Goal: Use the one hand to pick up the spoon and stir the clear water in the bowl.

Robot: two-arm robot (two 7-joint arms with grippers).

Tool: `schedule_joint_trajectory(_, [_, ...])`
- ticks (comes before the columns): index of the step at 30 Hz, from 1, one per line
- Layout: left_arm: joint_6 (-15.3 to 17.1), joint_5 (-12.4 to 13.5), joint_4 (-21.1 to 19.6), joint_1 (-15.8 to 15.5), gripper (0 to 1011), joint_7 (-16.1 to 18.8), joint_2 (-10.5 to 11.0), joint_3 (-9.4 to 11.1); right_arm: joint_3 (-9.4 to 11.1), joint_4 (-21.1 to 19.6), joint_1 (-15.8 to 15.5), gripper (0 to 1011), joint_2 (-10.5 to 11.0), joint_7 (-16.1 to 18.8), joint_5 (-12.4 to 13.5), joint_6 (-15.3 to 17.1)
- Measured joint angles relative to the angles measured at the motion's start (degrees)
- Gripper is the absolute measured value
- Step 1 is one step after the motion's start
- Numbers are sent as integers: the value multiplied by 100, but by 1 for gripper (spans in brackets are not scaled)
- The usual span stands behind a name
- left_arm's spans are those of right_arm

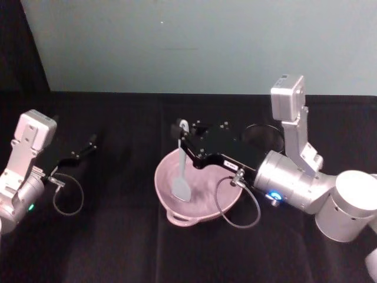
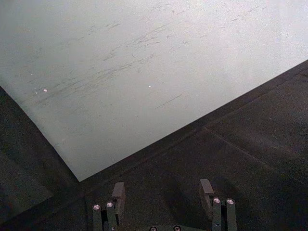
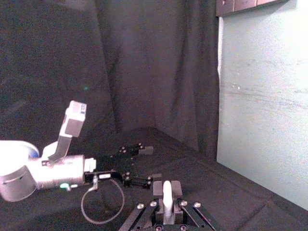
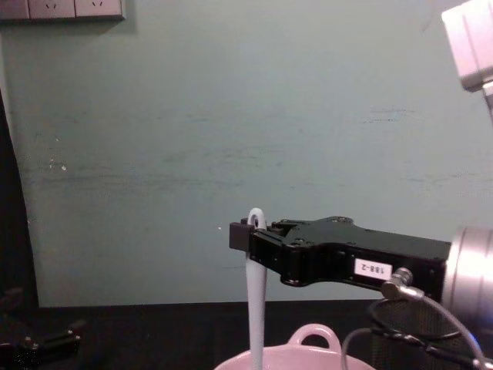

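Pink bowl (image 1: 203,206) with spoon (image 1: 181,171) scoop inside, right gripper (image 1: 179,135) clamping its handle, left gripper (image 1: 89,143) parted

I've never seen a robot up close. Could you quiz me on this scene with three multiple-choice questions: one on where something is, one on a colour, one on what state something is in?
1. Where is the scoop of the spoon?
A. Lying far from the bowl
B. Down inside the bowl
C. Raised high above the bowl

2. What colour is the bowl?
A. Pale pink
B. Blue
C. Black

3. What state is the left gripper in?
A. Shut on the spoon
B. Open, holding nothing
C. Shut on the bowl's rim

Answers:
1 B: the right gripper holds the spoon handle-up, with its scoop within the rim.
2 A: the head view shows the bowl pink against the dark table.
3 B: its fingers stand apart with nothing between them, off on the robot's left.
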Motion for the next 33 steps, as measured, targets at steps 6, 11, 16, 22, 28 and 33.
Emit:
schedule_joint_trajectory(6, [0, 0, 0, 0, 1011, 0, 0, 0, -13, 431, 201, 108, -217, 70, 151, -108])
schedule_joint_trajectory(11, [0, 0, 0, 0, 1011, 0, 0, 0, 55, 910, 406, 109, -385, 92, 291, -230])
schedule_joint_trajectory(16, [0, 0, 0, 0, 1011, 0, 0, 0, 217, 1217, 508, 108, -427, 38, 398, -301])
schedule_joint_trajectory(22, [0, 0, 0, 0, 1011, 0, 0, 0, 408, 1309, 496, 109, -331, -131, 400, -354])
schedule_joint_trajectory(28, [0, 0, 0, 0, 1011, 0, 0, 0, 551, 1044, 342, 109, -126, -231, 313, -330])
schedule_joint_trajectory(33, [0, 0, 0, 0, 1011, 0, 0, 0, 535, 780, 231, 109, 15, -227, 218, -241])
